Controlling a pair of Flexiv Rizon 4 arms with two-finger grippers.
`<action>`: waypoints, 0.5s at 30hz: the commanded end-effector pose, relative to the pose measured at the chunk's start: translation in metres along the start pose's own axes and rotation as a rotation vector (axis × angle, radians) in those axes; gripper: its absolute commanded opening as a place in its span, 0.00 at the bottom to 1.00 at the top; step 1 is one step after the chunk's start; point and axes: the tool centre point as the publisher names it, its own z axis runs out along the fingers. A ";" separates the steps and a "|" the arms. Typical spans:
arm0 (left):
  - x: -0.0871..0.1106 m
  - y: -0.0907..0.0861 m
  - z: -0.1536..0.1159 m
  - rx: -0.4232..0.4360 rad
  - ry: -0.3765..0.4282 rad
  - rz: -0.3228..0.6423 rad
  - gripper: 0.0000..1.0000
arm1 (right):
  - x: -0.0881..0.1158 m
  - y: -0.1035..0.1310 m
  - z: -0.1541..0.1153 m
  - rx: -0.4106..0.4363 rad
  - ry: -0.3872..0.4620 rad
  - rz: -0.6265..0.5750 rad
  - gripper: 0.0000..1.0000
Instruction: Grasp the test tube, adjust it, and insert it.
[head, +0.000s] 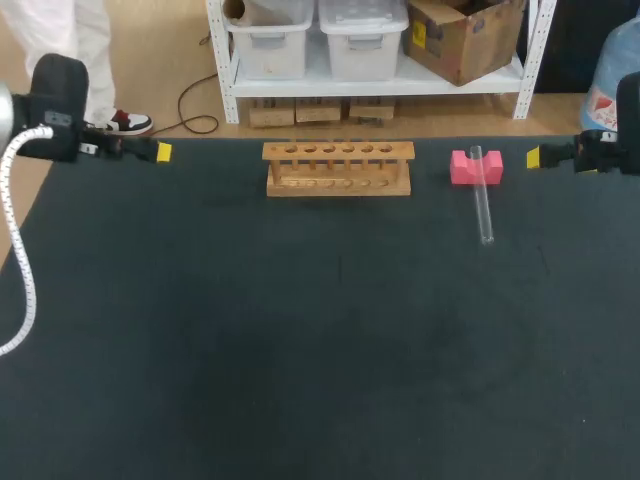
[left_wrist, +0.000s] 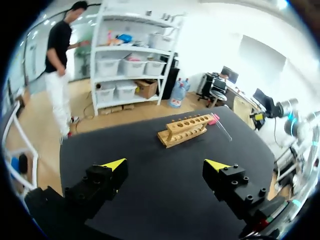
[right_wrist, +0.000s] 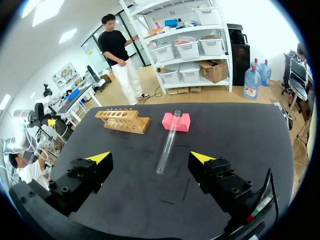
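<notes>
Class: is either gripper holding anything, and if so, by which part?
Nothing is held. The left gripper and right gripper have open, empty jaws; the test tube lies propped on the pink block.

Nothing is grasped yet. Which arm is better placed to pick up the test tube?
Right. The test tube lies right of the wooden rack, one end on the pink block, near the open right gripper and straight ahead of it. The left gripper is beyond the rack's other end.
</notes>
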 end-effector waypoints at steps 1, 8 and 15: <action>-0.002 0.014 0.001 0.255 -0.094 0.173 1.00 | 0.000 0.001 -0.001 0.007 0.001 0.000 1.00; -0.011 0.023 0.007 0.431 -0.195 0.391 1.00 | 0.000 0.001 -0.001 0.007 0.001 0.000 1.00; -0.011 0.033 0.024 0.481 -0.245 0.520 1.00 | 0.000 0.001 -0.001 0.007 0.001 0.000 1.00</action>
